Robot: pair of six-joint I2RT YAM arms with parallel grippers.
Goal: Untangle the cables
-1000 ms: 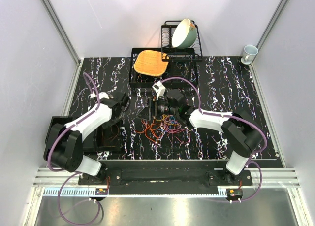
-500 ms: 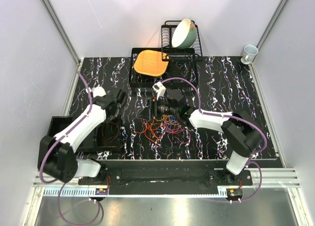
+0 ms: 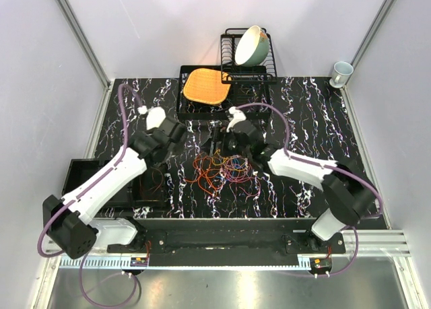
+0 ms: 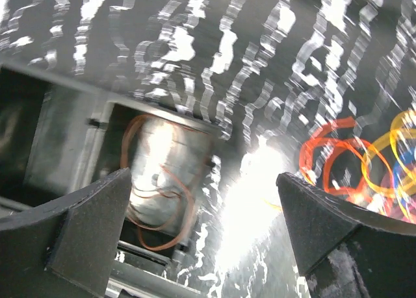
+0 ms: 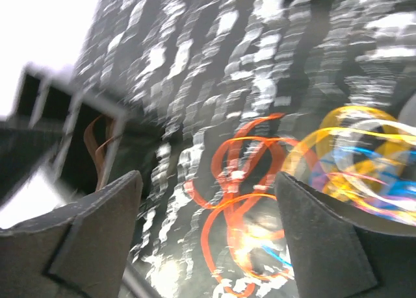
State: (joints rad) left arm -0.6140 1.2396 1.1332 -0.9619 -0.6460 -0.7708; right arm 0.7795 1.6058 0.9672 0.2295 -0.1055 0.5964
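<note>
The cables lie as a loose tangle of orange-red, yellow, blue and purple loops in the middle of the marbled table. My left gripper hovers to the tangle's left, open and empty. In the left wrist view its gripper frames the black bin with its orange-brown cable and some table, with the cables off to the right. My right gripper hangs over the tangle's far edge, open. In the right wrist view this gripper has orange-red loops below the gap, none gripped.
A black bin at the left holds an orange-brown cable, also in the left wrist view as the bin's cable. At the back stand a dish rack with a bowl, an orange mat on a tray and a mug.
The left arm swung away from the bin towards the back and right, and its jaws opened wide. The right gripper drew back a little from the tangle and opened further.
</note>
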